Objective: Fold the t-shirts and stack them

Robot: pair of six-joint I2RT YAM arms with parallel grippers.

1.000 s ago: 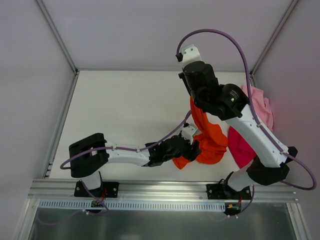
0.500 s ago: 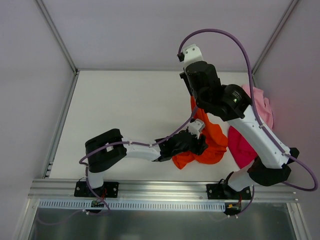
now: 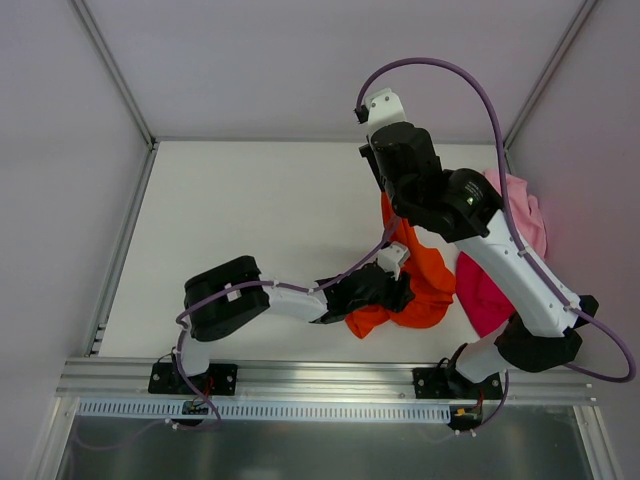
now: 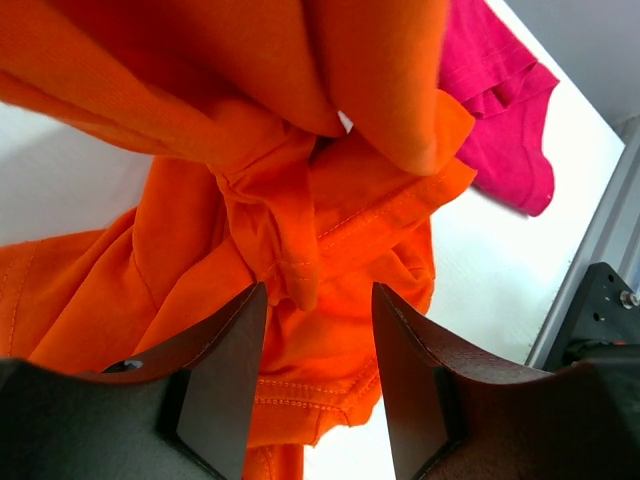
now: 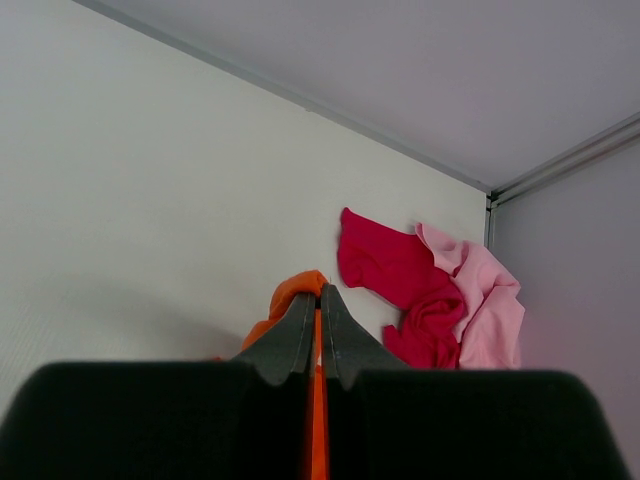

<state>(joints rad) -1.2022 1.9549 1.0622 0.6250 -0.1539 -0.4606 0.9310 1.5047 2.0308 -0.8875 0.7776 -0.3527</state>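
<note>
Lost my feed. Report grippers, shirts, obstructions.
Right gripper shut on orange t-shirt, held up. Left gripper open, hanging fold between jaws. Magenta t-shirt, pink t-shirt heaped right, no obstruction.

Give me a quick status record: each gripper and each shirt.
left gripper: open, jaws either side of a hanging fold of the orange t-shirt
right gripper: shut on orange t-shirt, one end held up
magenta t-shirt: crumpled, unfolded, right of orange
pink t-shirt: crumpled, against magenta, far side
stack: none yet
</note>
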